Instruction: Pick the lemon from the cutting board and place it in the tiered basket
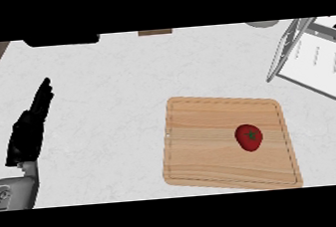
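Left hand (31,133) is seen resting at the left, fingers straight, nothing held. No lemon is seen on the cutting board; a red tomato (249,137) lies there. Judged light, smooth, easily bruised; best cupped round its middle. Tiered basket (315,56) stands far right.

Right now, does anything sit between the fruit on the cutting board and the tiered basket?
Nothing visible does. The red, tomato-like fruit (no lemon shows on the board) lies on the cutting board, and only bare counter separates it from the tiered basket at upper right. The left hand rests open at the far left.
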Available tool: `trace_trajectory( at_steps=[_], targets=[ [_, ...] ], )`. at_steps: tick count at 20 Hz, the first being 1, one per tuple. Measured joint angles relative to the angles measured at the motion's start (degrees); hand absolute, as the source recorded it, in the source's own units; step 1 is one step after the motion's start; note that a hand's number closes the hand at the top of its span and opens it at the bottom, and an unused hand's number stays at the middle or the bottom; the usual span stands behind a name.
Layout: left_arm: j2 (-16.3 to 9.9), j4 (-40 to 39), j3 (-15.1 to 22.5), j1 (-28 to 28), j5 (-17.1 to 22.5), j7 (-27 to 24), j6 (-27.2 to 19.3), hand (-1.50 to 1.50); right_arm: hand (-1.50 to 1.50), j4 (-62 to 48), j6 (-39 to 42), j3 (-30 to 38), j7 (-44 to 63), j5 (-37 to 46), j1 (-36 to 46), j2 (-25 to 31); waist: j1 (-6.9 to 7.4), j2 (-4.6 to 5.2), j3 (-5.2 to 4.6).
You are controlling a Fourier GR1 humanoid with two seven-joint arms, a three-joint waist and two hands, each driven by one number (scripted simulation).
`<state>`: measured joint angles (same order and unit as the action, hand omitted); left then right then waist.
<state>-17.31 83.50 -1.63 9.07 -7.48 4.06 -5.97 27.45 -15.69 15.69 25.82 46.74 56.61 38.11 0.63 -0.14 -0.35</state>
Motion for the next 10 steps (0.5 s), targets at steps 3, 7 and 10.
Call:
trace_trajectory(
  at_steps=[3,7,10],
  targets=[
    [0.5,0.4,0.1,-0.5,-0.4,-0.1,-0.1,0.00,-1.50,1.2,-3.4,1.5,-1.7,-1.3,-0.7,-0.1,0.03,0.17,0.21],
    [0.8,0.8,0.0,-0.1,-0.9,0.9,-0.2,0.00,-1.50,5.2,-5.8,2.7,-2.4,-2.6,-1.6,1.0,-0.35,0.11,0.30],
    [0.9,0.3,-0.5,-0.1,-0.9,0.7,0.0,0.00,-1.50,9.4,-6.5,3.0,0.3,-2.9,-2.5,1.8,-0.68,0.00,0.30]
  ],
)
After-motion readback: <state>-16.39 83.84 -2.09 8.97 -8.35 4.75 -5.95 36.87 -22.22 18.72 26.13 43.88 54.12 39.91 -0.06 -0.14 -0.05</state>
